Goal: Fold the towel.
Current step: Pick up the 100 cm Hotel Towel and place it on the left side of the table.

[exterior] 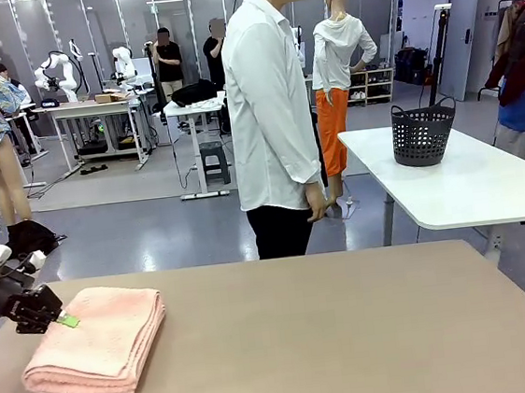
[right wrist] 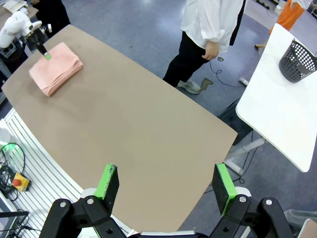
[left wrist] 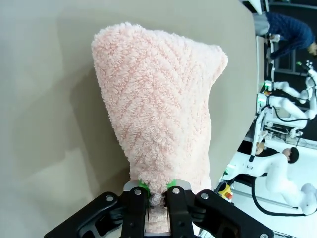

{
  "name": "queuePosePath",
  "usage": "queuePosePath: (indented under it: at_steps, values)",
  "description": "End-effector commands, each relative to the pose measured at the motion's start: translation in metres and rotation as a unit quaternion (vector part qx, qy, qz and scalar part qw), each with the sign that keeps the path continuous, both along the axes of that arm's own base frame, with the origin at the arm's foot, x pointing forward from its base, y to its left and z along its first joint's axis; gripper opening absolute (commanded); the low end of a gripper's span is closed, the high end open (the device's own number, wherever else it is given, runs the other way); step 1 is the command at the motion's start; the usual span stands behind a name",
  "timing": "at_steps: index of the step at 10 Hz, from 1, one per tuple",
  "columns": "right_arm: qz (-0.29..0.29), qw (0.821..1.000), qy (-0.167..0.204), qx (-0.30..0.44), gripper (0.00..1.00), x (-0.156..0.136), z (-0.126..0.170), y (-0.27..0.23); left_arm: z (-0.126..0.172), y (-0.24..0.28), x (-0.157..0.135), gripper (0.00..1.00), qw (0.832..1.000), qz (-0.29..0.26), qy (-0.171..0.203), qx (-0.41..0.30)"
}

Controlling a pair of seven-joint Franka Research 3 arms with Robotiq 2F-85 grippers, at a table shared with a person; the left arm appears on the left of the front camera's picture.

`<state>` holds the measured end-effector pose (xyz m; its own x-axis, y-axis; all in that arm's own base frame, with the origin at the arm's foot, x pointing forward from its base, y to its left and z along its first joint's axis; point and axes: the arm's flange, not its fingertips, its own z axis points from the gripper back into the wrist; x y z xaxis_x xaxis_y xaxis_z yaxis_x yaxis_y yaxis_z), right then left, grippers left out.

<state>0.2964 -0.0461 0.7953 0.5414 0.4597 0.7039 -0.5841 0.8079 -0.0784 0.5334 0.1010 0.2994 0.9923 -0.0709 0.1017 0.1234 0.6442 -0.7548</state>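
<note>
The salmon-pink towel (exterior: 99,340) lies folded into a thick pad at the left end of the brown table (exterior: 352,337). My left gripper (exterior: 64,320) sits at the towel's left edge. In the left wrist view its fingers (left wrist: 157,196) are shut on a pinch of the towel (left wrist: 158,114), which stretches away from them over the tabletop. My right gripper (right wrist: 166,178) hangs high above the table's near edge, open with nothing between its green pads. From there the towel (right wrist: 54,67) and the left gripper (right wrist: 45,54) show far off at the upper left.
A person (exterior: 272,111) in a white shirt stands at the table's far side, hands down. Behind on the right, a white table (exterior: 486,182) carries a dark perforated basket (exterior: 422,133). The brown tabletop right of the towel is bare.
</note>
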Motion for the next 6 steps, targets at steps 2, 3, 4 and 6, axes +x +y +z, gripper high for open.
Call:
queuePosePath:
  at_steps: [2, 3, 4, 6]
  values:
    - [0.000, 1.000, 0.000, -0.001, 0.95, -0.001, 0.001, 0.000, -0.001, 0.039, 0.004, 0.00, 0.999, 0.013, 0.033, 0.022]
    - [0.000, 1.000, 0.000, -0.001, 0.95, -0.001, 0.001, 0.000, 0.000, 0.044, -0.001, 0.00, 0.999, 0.007, 0.035, 0.034]
    - [0.000, 1.000, 0.000, -0.001, 0.95, -0.001, 0.001, 0.000, 0.004, 0.054, -0.004, 0.00, 0.999, 0.017, 0.030, 0.023]
    - [0.000, 1.000, 0.000, -0.001, 0.95, -0.001, 0.001, 0.000, 0.011, 0.058, -0.010, 0.00, 0.998, 0.045, 0.035, 0.021]
